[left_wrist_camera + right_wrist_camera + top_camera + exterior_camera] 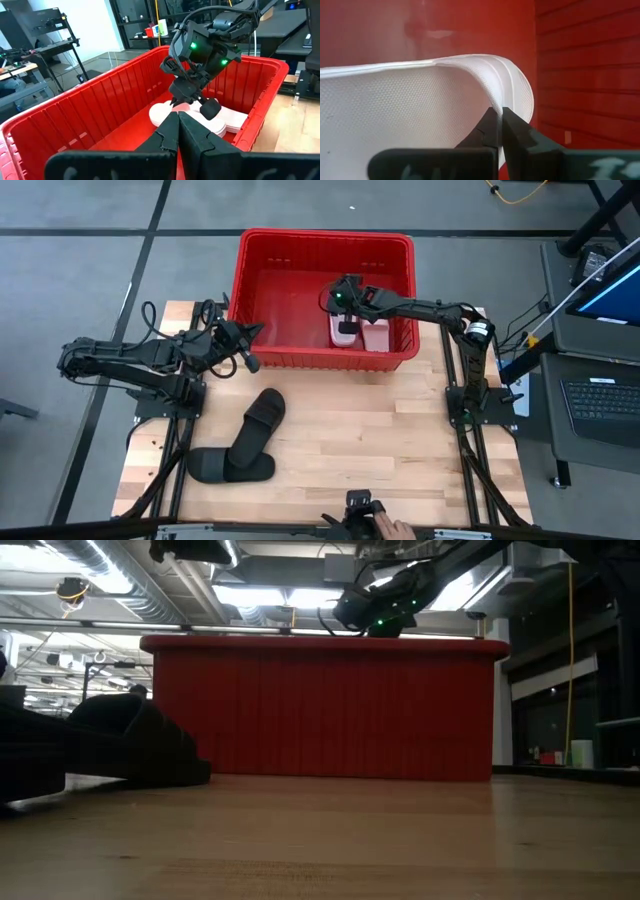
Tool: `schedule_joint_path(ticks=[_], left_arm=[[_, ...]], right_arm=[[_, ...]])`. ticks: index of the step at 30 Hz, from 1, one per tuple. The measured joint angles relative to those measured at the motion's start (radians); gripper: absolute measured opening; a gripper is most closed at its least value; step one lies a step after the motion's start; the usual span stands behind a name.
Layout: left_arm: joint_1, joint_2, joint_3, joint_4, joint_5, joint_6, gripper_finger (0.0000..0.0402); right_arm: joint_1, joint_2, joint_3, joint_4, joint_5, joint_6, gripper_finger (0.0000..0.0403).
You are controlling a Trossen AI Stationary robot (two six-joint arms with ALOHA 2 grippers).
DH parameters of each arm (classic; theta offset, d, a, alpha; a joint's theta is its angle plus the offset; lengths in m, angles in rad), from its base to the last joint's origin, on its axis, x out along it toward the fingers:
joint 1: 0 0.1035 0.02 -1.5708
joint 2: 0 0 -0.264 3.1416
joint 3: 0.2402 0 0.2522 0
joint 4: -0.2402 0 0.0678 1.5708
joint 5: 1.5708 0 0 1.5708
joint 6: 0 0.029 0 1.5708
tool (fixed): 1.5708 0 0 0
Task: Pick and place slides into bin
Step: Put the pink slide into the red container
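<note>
Right gripper [499,131] jaws together above pink slide [415,100]

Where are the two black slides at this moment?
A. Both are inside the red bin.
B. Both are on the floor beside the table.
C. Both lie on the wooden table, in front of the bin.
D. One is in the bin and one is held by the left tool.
C: the high view shows both black slides lying on the wooden table, outside the red bin, which holds only the pink slides.

Laptop [603,398] on side stand; yellow cable [515,192] on floor.
</note>
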State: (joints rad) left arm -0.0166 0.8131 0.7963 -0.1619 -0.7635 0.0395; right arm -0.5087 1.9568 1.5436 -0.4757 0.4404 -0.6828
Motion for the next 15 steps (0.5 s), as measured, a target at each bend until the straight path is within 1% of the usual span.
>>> schedule_joint_path(ticks=[5, 15], left_arm=[[0.000, 0.000, 0.000, 0.000, 0.000, 0.000, 0.0002], [0.000, 0.000, 0.000, 0.000, 0.000, 0.000, 0.0002]], right_arm=[[-0.002, 0.000, -0.001, -0.012, -0.051, 0.050, 0.0009], [-0.008, -0.001, -0.080, 0.036, -0.051, 0.052, 0.0009]])
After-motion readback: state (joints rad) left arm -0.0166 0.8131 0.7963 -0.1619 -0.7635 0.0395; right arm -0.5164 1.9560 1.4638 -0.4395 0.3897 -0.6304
